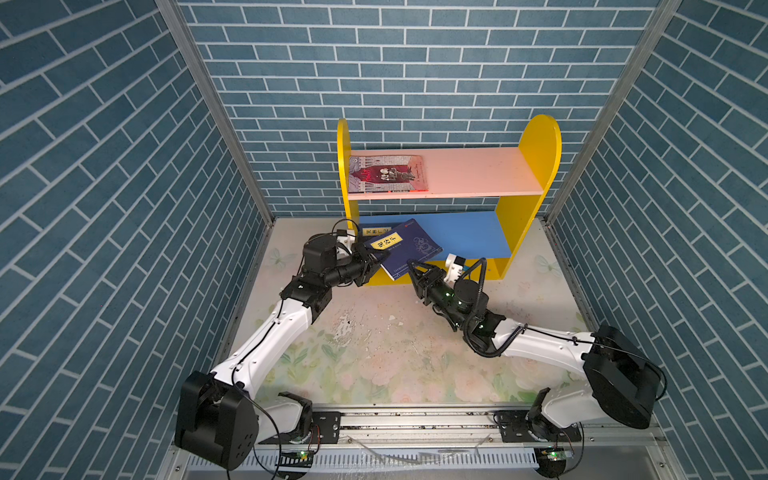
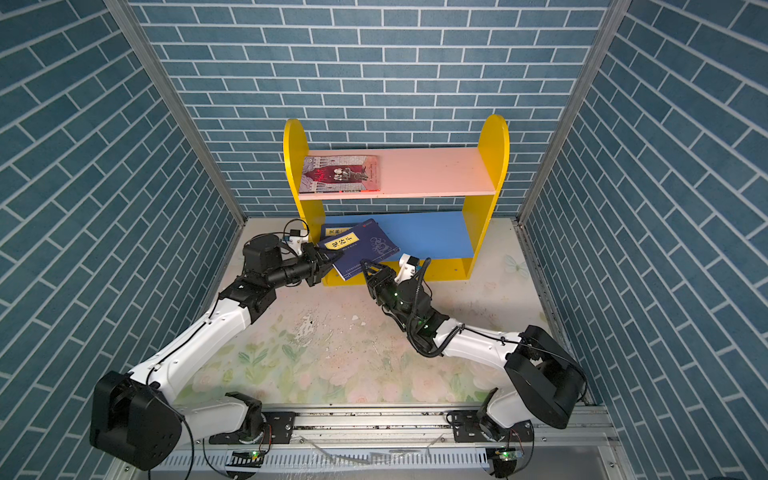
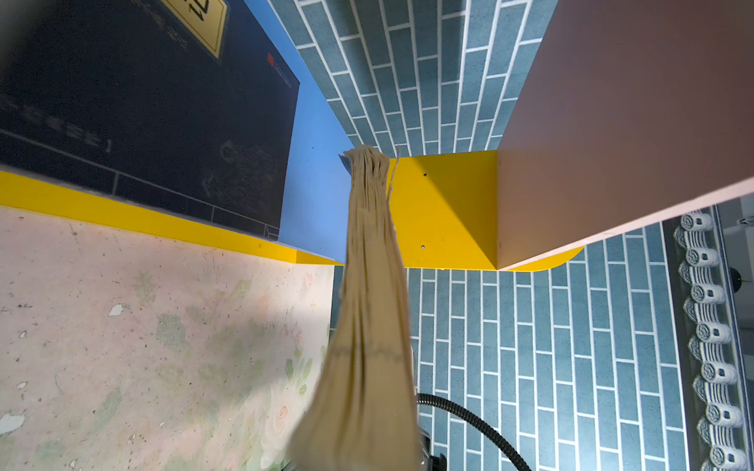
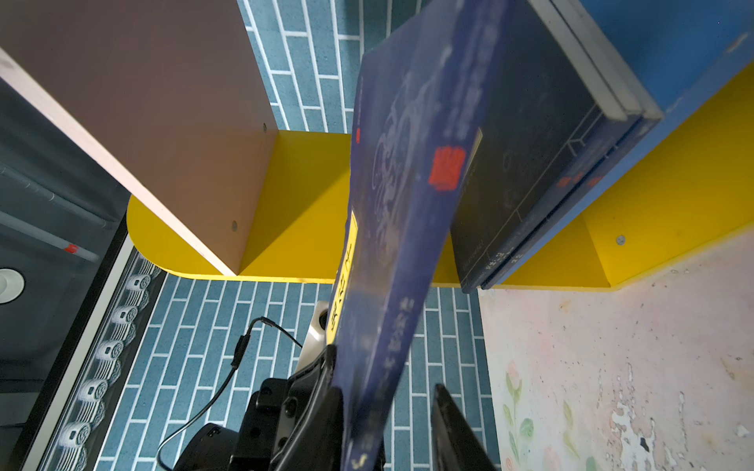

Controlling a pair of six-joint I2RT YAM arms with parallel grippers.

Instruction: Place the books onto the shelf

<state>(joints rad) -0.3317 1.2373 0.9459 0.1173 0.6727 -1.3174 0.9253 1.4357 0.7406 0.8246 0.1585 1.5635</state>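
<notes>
Navy book [image 1: 405,249] is pinched tight in the left fingers [image 1: 369,266], tilted half onto the shelf [image 1: 469,235] just ahead, right fingers [image 4: 449,428] spread loose around its edge, so next I'd guess slide it in flat.

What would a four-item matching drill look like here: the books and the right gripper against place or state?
Things:
1. grey-and-red book
2. tilted navy book
3. stacked navy books
4. right gripper

Places or states:
A. flat on the blue lower board
B. jaws open
C. clamped by the left gripper
D. flat on the pink upper board

Pairs: 1-D, 2-C, 3-A, 4-B
</notes>
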